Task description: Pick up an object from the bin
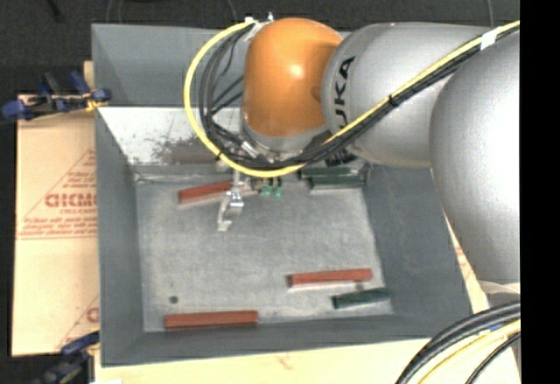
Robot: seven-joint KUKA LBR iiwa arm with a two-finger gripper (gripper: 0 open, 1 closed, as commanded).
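Observation:
My gripper (229, 212) hangs below the orange wrist cover over the back left part of the bin floor. A short red bar (203, 193) lies flat just to its left, close to the back wall, with its right end right beside the gripper. A dark green block (336, 176) lies to the gripper's right at the back, partly hidden under the arm. I see nothing held in the gripper.
Near the front right lie a red bar (330, 278) and a small dark green bar (360, 296) side by side. Another long red bar (211, 318) rests along the front wall at the left. The arm covers the bin's back right part.

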